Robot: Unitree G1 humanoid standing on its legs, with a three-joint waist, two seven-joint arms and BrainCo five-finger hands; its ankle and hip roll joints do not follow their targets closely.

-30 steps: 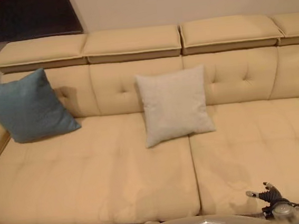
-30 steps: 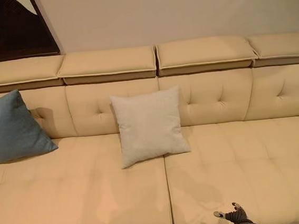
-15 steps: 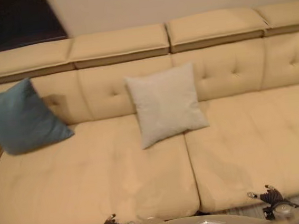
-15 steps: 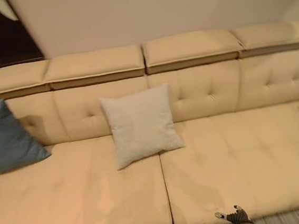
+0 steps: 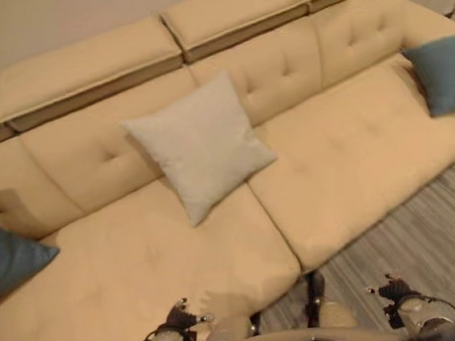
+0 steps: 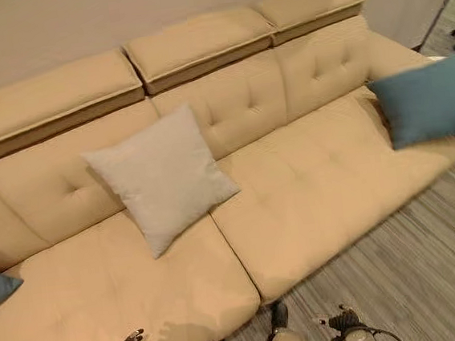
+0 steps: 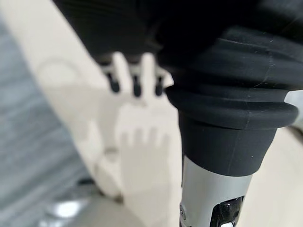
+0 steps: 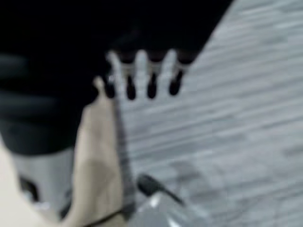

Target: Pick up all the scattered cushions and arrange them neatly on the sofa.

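A long beige sofa [image 5: 348,167] fills the view. A light grey cushion [image 5: 199,145] leans on its backrest near the middle. A blue cushion [image 6: 426,99] lies at the sofa's right end, and the corner of another blue cushion [image 5: 6,256] rests on the seat at the left. My left hand [image 5: 180,320] hangs low over the seat's front edge, fingers relaxed [image 7: 136,75] and holding nothing. Over the floor, my right hand [image 5: 394,291] hangs low at the right with straight fingers [image 8: 151,78], also holding nothing.
Grey striped carpet [image 6: 414,265] runs in front of the sofa at the right. A plain wall [image 6: 52,26] stands behind the backrest.
The camera has swung right and tilted: the sofa now runs diagonally, the right-end blue cushion and carpet have come into view. Both hands stay low and empty.
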